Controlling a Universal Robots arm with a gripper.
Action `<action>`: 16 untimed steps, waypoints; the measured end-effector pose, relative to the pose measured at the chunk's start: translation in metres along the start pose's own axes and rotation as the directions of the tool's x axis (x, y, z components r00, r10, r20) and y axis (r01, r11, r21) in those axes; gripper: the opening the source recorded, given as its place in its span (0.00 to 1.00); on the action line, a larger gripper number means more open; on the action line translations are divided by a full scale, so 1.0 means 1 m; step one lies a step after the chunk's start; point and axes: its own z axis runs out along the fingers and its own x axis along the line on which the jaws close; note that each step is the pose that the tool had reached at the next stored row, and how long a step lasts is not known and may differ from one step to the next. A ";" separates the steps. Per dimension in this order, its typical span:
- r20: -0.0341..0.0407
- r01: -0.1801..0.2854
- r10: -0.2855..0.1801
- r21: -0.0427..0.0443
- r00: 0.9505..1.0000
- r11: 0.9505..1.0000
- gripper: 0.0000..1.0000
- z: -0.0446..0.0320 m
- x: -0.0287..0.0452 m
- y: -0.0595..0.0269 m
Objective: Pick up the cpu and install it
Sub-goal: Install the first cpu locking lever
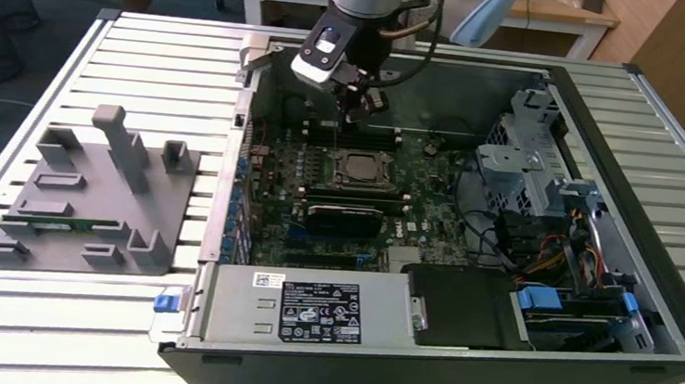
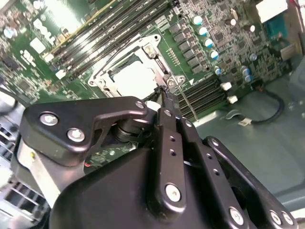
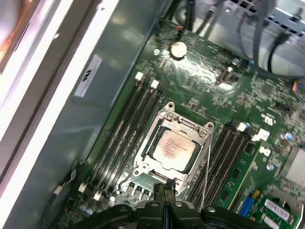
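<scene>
Table (image 1: 9, 312): slatted metal, carrying everything.
Fixture (image 1: 88, 198): grey block with posts and pockets, on the table at the exterior view's left, just beside the case.
Memory stick (image 1: 61, 221): long, thin and green, lying flat in a pocket of the fixture.
Case (image 1: 637, 227): black, on its side with the cover off, in the middle of the table.
Power supply (image 1: 307, 305): grey box with a label, along the case's near edge.
Board (image 1: 428, 209): green, flat on the case floor, facing up.
Gripper (image 1: 360, 110): hangs from the arm inside the case, above the board, at the far edge of the socket; holds nothing.
Fingers (image 3: 159, 191): pressed together, nothing between them. In both wrist views the tips point down close by the socket's rim. Whether they touch it cannot be told.
Cpu (image 1: 358, 168): lies flat in the socket, silvery top up, apart from the fingers. It shows in the first wrist view (image 3: 174, 145) and, bright, in the second wrist view (image 2: 136, 78).
Socket (image 3: 164, 117): square metal frame around the cpu, mid-board.
Slots (image 3: 131, 124): long black rows on both sides of the socket.
Drive cage (image 1: 526, 161): bare metal, at the exterior view's right inside the case.
Cables (image 1: 548, 257): coloured bundle in front of the cage.
</scene>
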 end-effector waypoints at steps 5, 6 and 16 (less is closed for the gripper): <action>-0.001 0.091 -0.091 0.000 0.996 0.996 0.11 0.0013 0.0000 0.0000; -0.001 0.110 -0.110 -0.001 0.994 0.994 0.11 0.0014 0.0000 0.0000; -0.004 0.287 -0.287 -0.002 0.958 0.958 0.11 0.0023 0.0000 0.0000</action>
